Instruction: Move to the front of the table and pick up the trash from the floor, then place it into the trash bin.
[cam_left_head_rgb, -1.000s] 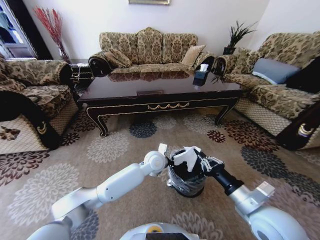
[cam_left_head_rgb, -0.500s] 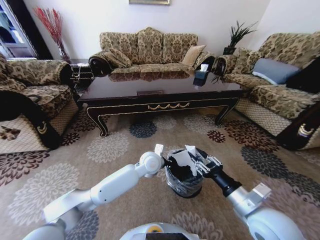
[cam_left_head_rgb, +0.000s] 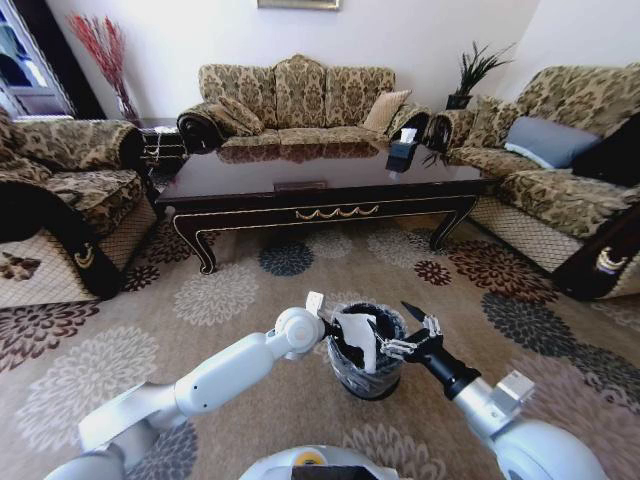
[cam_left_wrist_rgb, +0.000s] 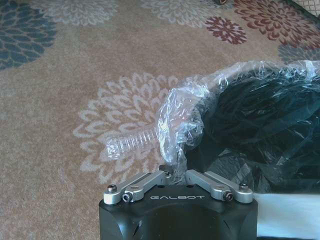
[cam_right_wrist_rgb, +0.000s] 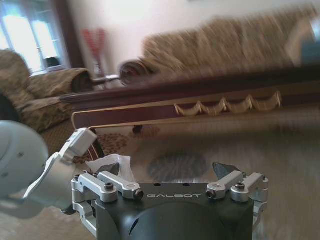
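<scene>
Left gripper (cam_left_wrist_rgb: 173, 169): fingers pinched together on the folded-over edge of the grey plastic liner (cam_left_wrist_rgb: 182, 117), at the bin's rim on the robot's left side; in the head view it sits at (cam_left_head_rgb: 328, 330).

Right gripper (cam_left_head_rgb: 392, 335): fingers spread apart, nothing between them, poised over the bin's right rim. Its wrist view shows the two fingers (cam_right_wrist_rgb: 111, 183) parted wide, with the table rail beyond.

White paper trash (cam_left_head_rgb: 358, 335): crumpled sheet standing in the bin's mouth, between the two grippers, its top above the rim.

Trash bin (cam_left_head_rgb: 366, 376): small round black bucket with crinkled liner, upright on the floor, just in front of the robot, between both arms.

Floor (cam_left_head_rgb: 240, 295): beige carpet with large flower medallions in maroon, navy, grey and cream. A clear ribbed plastic piece (cam_left_wrist_rgb: 131, 141) lies on it beside the bin, in the left wrist view.

Table (cam_left_head_rgb: 320, 180): long, dark, glossy, gold scrollwork on the front rail, well beyond the bin. A dark tissue box (cam_left_head_rgb: 402, 152) stands near its right end.

Surroundings: patterned sofas (cam_left_head_rgb: 295, 95) on three sides.
</scene>
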